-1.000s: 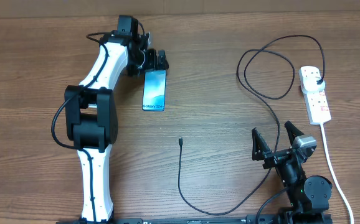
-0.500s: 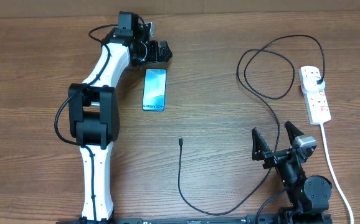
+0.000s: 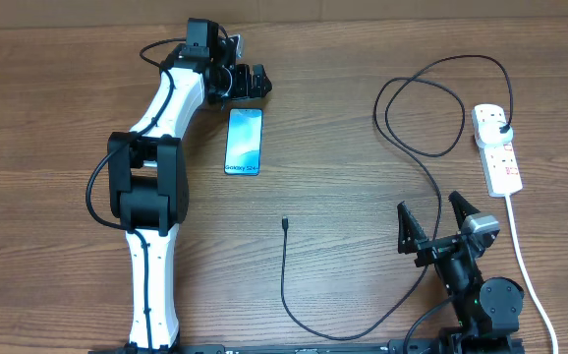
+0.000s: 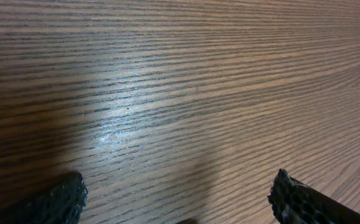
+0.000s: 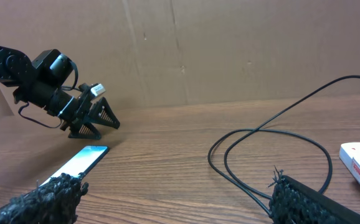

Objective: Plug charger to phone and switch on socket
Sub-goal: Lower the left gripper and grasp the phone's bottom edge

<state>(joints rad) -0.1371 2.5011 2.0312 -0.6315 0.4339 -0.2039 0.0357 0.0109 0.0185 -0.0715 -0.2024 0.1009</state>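
A: What is on the table (image 3: 363, 59), counted?

B: One phone (image 3: 244, 143), one charger (image 3: 284, 280), one socket (image 3: 497, 147), and two grippers.

A: Any writing?

B: The phone's blue screen carries a dark line, "Galaxy S24". The socket's red markings are too small to read.

A: And the grippers?

B: The left gripper (image 3: 259, 83) has its fingers spread wide, holding nothing. The phone lies flat just beside it, on the robot's side, not touching. The right gripper (image 3: 427, 205) also gapes wide and is empty. The charger's cable runs close past it, the connector tip (image 3: 284, 223) lies loose between the arms, and the plug (image 3: 500, 123) sits in the socket, beyond it to the right.
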